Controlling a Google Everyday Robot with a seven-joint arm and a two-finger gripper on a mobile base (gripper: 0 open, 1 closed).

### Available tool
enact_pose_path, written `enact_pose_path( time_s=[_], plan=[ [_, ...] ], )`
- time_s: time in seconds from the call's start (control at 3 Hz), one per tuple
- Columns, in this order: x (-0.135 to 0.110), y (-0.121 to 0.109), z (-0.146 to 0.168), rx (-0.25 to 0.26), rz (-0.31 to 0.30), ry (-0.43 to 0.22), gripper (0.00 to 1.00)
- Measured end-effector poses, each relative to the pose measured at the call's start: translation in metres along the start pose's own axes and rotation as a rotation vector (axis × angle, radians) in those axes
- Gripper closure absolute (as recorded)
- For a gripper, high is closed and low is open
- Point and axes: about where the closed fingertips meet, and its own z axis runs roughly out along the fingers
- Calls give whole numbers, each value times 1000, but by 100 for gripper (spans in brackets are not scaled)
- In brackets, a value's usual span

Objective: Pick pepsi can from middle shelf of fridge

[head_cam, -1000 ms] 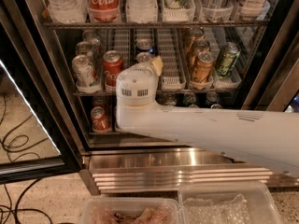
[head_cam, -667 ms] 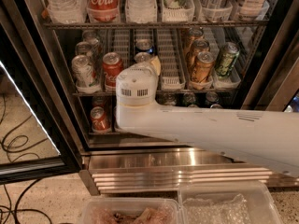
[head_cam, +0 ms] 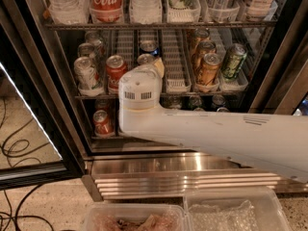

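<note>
The fridge [head_cam: 29, 81] stands open in front of me, black-framed. Its middle shelf [head_cam: 175, 71] is a dark wire rack with white slotted can lanes. In the centre lane a can with a silver top [head_cam: 146, 58] stands just beyond my wrist. Behind it is the pepsi can [head_cam: 149, 47], dark blue, of which only the top part shows. My white arm [head_cam: 216, 134] reaches in from the right. The gripper [head_cam: 155, 67] is at the front of that centre lane, right at the nearer can, and is mostly hidden behind the round wrist housing [head_cam: 139, 88].
A red Coca-Cola can [head_cam: 115, 70] and silver cans [head_cam: 86, 73] stand left of the gripper. Bronze-gold cans [head_cam: 207, 69] and a green can [head_cam: 233, 61] stand to the right. Cans and clear bottles fill the upper rack [head_cam: 144, 4]. The glass door [head_cam: 24, 129] hangs open at left. Clear plastic bins [head_cam: 192, 215] sit below.
</note>
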Motion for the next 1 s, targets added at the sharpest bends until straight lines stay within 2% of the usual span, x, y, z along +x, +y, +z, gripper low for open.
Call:
enact_pose_path(
  time_s=[0.33,1.0],
  plan=[
    [-15,-4,-10,-31,-28,5,100],
    [-15,-1,-11,-28,-24,13,100]
  ],
)
